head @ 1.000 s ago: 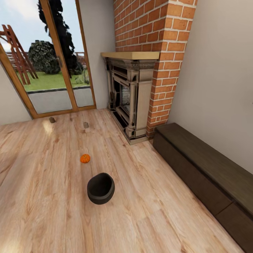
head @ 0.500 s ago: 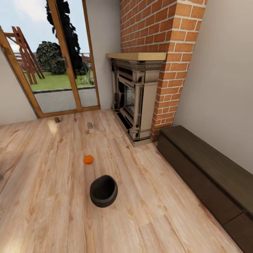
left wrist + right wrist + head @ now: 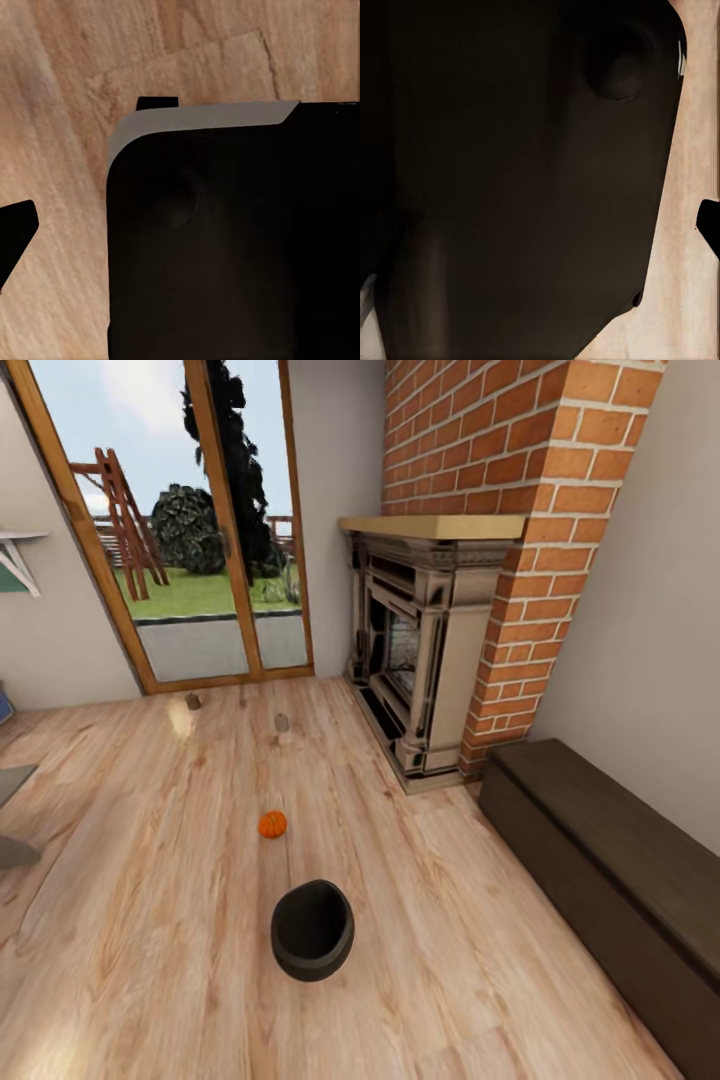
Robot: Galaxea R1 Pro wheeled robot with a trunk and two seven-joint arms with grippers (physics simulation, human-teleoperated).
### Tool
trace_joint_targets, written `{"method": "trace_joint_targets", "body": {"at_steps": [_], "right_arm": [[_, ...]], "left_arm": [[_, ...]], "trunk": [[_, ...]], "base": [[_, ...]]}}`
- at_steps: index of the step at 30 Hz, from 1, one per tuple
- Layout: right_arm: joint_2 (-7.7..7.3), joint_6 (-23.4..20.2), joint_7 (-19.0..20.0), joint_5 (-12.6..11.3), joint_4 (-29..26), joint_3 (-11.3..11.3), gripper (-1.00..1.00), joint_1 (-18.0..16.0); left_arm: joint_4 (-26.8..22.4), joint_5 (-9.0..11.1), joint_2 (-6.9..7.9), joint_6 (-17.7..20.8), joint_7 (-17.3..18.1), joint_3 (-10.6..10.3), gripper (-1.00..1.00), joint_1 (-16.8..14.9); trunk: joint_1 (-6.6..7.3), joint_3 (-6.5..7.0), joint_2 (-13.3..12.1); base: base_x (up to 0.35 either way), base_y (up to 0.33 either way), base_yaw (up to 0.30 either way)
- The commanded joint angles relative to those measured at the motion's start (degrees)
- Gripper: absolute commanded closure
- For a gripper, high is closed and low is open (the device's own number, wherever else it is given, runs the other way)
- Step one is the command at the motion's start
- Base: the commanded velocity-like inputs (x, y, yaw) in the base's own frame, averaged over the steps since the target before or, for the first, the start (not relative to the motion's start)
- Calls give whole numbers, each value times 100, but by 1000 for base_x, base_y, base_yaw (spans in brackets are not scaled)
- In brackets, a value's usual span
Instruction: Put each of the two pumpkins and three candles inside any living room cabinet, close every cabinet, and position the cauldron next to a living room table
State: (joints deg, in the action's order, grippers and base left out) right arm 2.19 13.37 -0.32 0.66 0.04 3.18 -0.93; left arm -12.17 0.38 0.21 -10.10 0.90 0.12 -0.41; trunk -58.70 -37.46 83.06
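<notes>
Wood floor [image 3: 150, 920] wide, open. Cauldron [image 3: 312, 929] mid-floor; pumpkin [image 3: 272, 824] beyond; two candles [image 3: 282, 722] [image 3: 193, 701] near glass door [image 3: 200, 530]. Cabinet [image 3: 610, 880] along right wall, beside brick fireplace [image 3: 430, 650]. Gripper states: cannot tell.

Bright-orange pumpkin [image 3: 272, 824], black cauldron [image 3: 313, 930], dark-brown cabinet [image 3: 610, 870], seemingly grey-brown candles [image 3: 282, 722], red-brick chimney [image 3: 500, 450].

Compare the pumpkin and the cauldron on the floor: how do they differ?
The pumpkin is bright orange; the cauldron is black. The pumpkin is much smaller than the cauldron. The pumpkin is a closed ribbed ball; the cauldron is an open, empty bowl. Both rest on the wood floor, apart from each other.
</notes>
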Motion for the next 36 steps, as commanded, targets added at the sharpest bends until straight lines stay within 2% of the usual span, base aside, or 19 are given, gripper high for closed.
{"method": "trace_joint_targets", "body": {"at_steps": [1,6,13,24,36], "right_arm": [[0,17,-3,5,5,30,-100,-3],[4,12,-4,11,5,33,-100,-9],[17,12,-32,15,5,42,-100,-8],[10,17,-38,14,5,34,-100,-5],[27,17,-52,14,5,34,-100,-9]], "left_arm": [[5,6,-1,-19,8,3,-100,-3],[35,14,-4,-18,-1,16,-100,-3],[64,15,-12,-27,-19,31,-100,-3],[66,25,-6,-27,-28,24,-100,-3],[74,29,-8,-26,-23,37,-100,-3]], "trunk": [[-3,-4,2],[-3,-3,2],[-3,-3,2],[-3,-3,2],[-3,-3,2]], "base": [[318,-10,25],[313,-3,87],[58,0,251],[26,0,12],[288,25,15]]}}
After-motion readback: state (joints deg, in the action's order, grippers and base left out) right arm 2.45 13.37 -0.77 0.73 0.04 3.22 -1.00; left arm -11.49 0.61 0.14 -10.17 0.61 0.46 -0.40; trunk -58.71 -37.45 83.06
